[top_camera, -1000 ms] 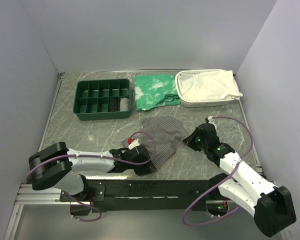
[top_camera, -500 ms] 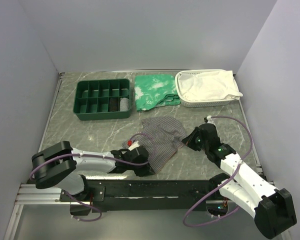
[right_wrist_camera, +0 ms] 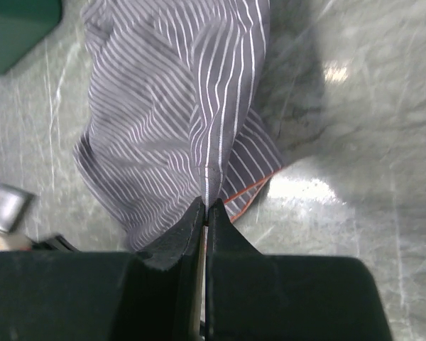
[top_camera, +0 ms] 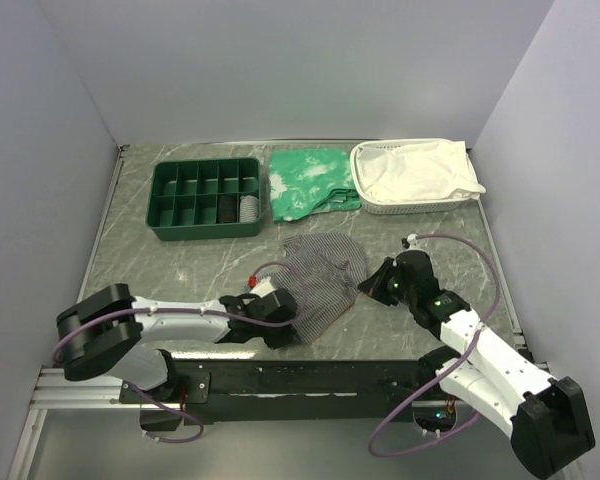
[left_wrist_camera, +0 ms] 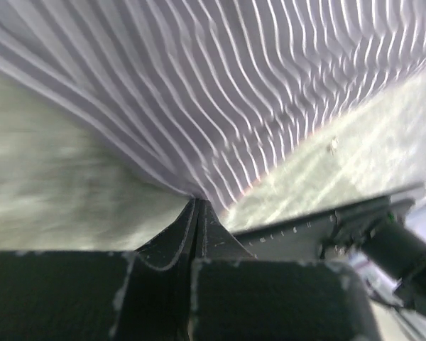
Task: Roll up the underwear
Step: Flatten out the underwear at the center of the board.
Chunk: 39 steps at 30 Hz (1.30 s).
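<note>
The underwear [top_camera: 322, 275], grey with fine pinstripes, lies bunched on the table's middle front. My left gripper [top_camera: 292, 322] is shut on its near left edge; in the left wrist view [left_wrist_camera: 197, 201] the fabric [left_wrist_camera: 220, 92] rises straight from the closed fingertips. My right gripper [top_camera: 365, 287] is shut on its right edge; in the right wrist view [right_wrist_camera: 206, 206] the fingertips pinch a fold of the striped fabric [right_wrist_camera: 170, 128], with an orange-red trim line beside them. The cloth lies mostly on the table between both grippers.
A green divided tray [top_camera: 208, 198] stands at the back left. A green white-patterned cloth [top_camera: 313, 180] lies behind the underwear. A white basket [top_camera: 417, 205] with white cloth [top_camera: 412, 172] is at the back right. Grey walls close in both sides.
The underwear's outline is about the same. The right gripper moved left, the left gripper shifted slightly.
</note>
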Each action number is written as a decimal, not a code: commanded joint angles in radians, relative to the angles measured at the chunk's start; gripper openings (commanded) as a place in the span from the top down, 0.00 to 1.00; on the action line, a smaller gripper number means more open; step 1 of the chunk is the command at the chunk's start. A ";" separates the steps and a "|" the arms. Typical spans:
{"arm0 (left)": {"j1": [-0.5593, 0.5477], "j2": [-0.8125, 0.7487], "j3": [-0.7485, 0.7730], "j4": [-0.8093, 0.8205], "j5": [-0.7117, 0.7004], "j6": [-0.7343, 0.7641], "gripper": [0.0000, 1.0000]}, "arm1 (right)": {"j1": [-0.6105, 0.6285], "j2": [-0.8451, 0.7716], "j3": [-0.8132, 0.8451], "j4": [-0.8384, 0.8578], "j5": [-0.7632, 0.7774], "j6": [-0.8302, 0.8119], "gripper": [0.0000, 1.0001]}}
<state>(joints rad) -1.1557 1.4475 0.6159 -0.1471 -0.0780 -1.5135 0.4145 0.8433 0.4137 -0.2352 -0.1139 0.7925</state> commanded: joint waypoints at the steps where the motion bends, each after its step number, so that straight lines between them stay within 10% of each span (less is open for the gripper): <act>1: 0.036 -0.128 -0.017 -0.187 -0.151 -0.007 0.99 | 0.036 -0.053 -0.052 0.023 -0.029 0.040 1.00; 10: 0.060 -0.286 -0.100 -0.237 -0.172 0.001 0.96 | 0.208 -0.066 -0.090 0.039 0.029 0.139 1.00; 15: -0.021 -0.214 -0.022 -0.178 -0.140 0.003 0.53 | 0.213 -0.021 -0.049 0.039 0.049 0.134 1.00; 26: -0.079 0.042 0.154 -0.167 -0.108 0.064 0.53 | 0.242 -0.064 -0.035 -0.001 0.068 0.152 1.00; 39: -0.079 0.112 0.162 -0.174 -0.066 0.042 0.75 | 0.242 -0.101 -0.033 -0.030 0.082 0.145 1.00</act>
<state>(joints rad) -1.2308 1.5177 0.7506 -0.3164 -0.1692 -1.4651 0.6502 0.7666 0.3470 -0.2584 -0.0578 0.9417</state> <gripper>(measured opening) 0.270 0.023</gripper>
